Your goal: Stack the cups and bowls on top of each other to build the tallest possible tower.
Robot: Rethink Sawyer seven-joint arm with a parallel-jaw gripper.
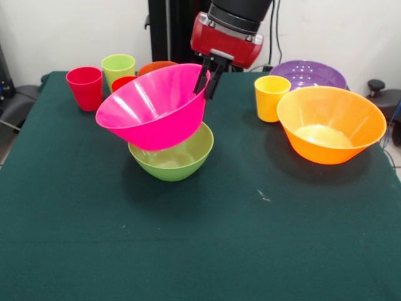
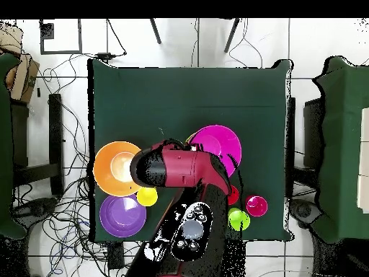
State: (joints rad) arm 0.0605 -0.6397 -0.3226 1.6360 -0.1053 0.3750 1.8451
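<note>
The large pink bowl (image 1: pixel 153 106) hangs tilted above the green bowl (image 1: pixel 175 162), its mouth facing left. My gripper (image 1: pixel 208 79) comes down from above with its fingers (image 1: pixel 202 78) closed over the pink bowl's far right rim. In the overhead view the arm (image 2: pixel 180 169) covers the gripper, and the pink bowl (image 2: pixel 216 144) shows beside it. The crimson cup (image 1: pixel 85 88), lime green cup (image 1: pixel 118 68), a partly hidden red cup (image 1: pixel 123 82) and the small orange-red bowl (image 1: pixel 156 65) stand behind at the left. The orange cup is hidden.
The yellow cup (image 1: pixel 271 97), the purple bowl (image 1: pixel 308 74) and the large orange-yellow bowl (image 1: pixel 331 124) stand at the right. The green table cloth (image 1: pixel 200 251) stretches toward the camera. In the overhead view, cables cover the floor (image 2: pixel 58 86) round the table.
</note>
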